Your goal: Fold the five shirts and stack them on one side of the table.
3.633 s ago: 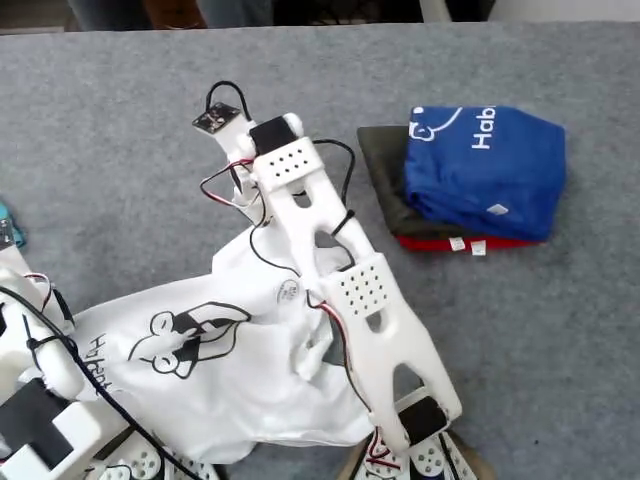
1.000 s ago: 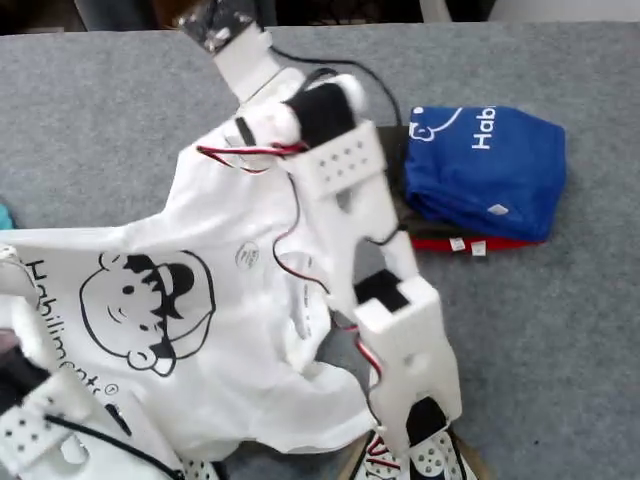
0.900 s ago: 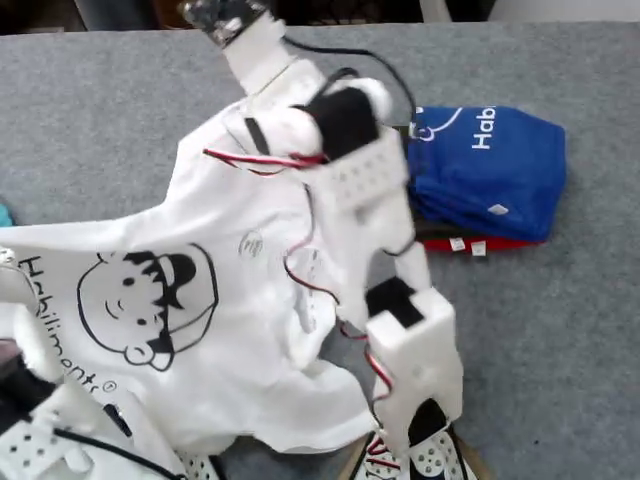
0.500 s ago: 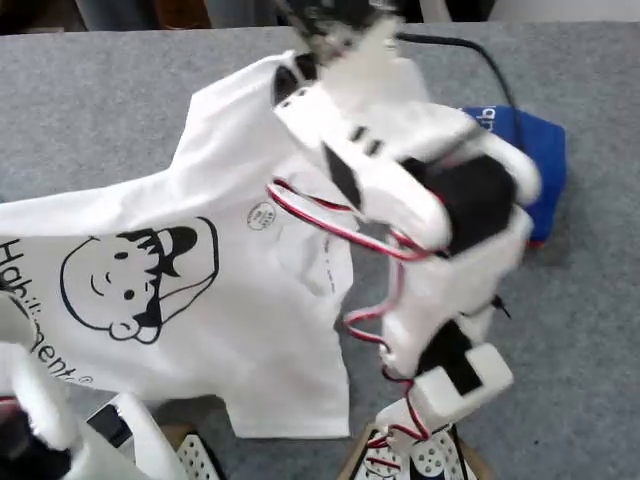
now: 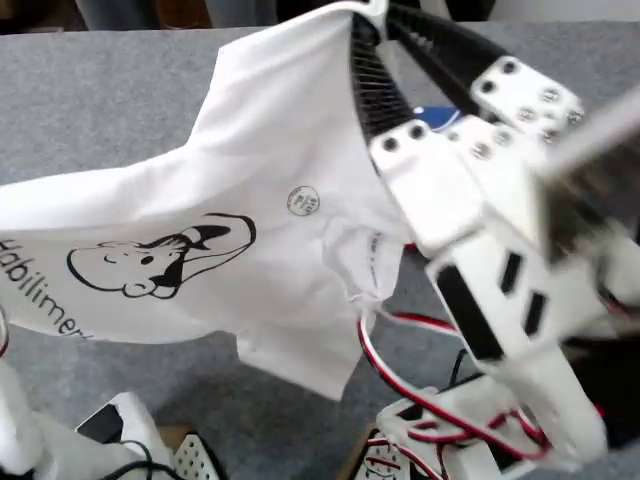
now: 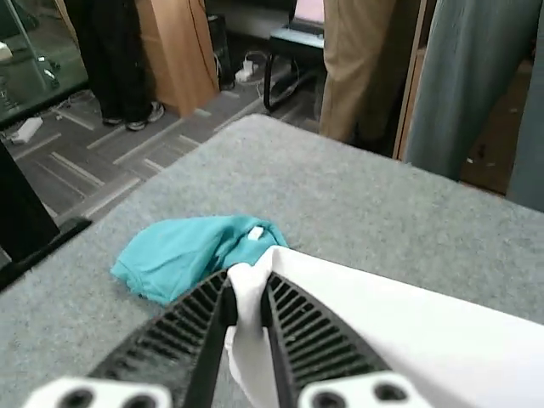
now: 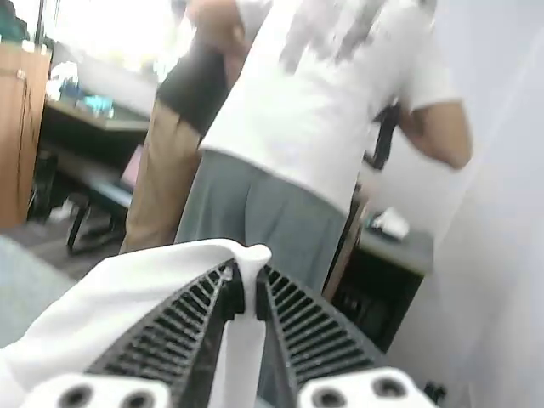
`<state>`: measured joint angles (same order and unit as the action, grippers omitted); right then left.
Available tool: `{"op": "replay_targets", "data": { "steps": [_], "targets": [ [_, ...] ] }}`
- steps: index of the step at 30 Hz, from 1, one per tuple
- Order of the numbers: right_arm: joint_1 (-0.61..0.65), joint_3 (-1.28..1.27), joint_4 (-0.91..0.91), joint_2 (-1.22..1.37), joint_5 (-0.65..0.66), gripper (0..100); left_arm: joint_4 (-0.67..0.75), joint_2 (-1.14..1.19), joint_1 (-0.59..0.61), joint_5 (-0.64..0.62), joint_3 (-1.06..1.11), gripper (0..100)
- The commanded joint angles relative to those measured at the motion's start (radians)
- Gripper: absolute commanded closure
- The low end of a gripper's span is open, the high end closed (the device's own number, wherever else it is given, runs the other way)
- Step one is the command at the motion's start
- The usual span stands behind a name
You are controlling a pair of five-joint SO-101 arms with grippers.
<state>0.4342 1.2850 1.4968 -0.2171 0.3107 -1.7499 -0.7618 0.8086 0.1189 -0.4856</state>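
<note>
A white shirt [image 5: 270, 200] with a cartoon face print hangs spread above the grey table [image 5: 100, 90]. My right gripper [image 5: 366, 14] is raised high at the far side and is shut on one corner of the white shirt [image 7: 161, 297]. In the right wrist view, cloth is pinched between the ribbed fingers of that gripper [image 7: 245, 285]. My left gripper [image 6: 246, 297] is shut on another edge of the white shirt [image 6: 408, 323], over the table's left side. A corner of the folded blue shirt [image 5: 438, 117] on the stack peeks out behind the right arm.
A crumpled teal shirt [image 6: 191, 251] lies on the table near its left edge, just beyond my left gripper. The right arm's white body [image 5: 500, 260] hides most of the folded stack. Arm bases and cables [image 5: 420, 440] sit at the near edge.
The right gripper has risen high and toward the far right with the shirt's corner. The white shirt has gone from bunched on the table to stretched in the air between both grippers.
</note>
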Motion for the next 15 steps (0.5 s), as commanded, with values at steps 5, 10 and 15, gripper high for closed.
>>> {"op": "replay_targets", "data": {
  "steps": [5,10,15],
  "targets": [
    [-0.011,0.016,-0.071,-0.071,-0.005,98.7,-0.012,0.040,0.067,-0.008,-0.133,97],
    [-0.015,-0.041,-0.068,-0.074,-0.005,98.7,-0.011,0.040,0.077,-0.006,0.024,97],
    [-0.012,-0.211,0.025,-0.068,-0.005,98.7,-0.008,0.040,0.036,0.061,0.344,97]
  ]
}}
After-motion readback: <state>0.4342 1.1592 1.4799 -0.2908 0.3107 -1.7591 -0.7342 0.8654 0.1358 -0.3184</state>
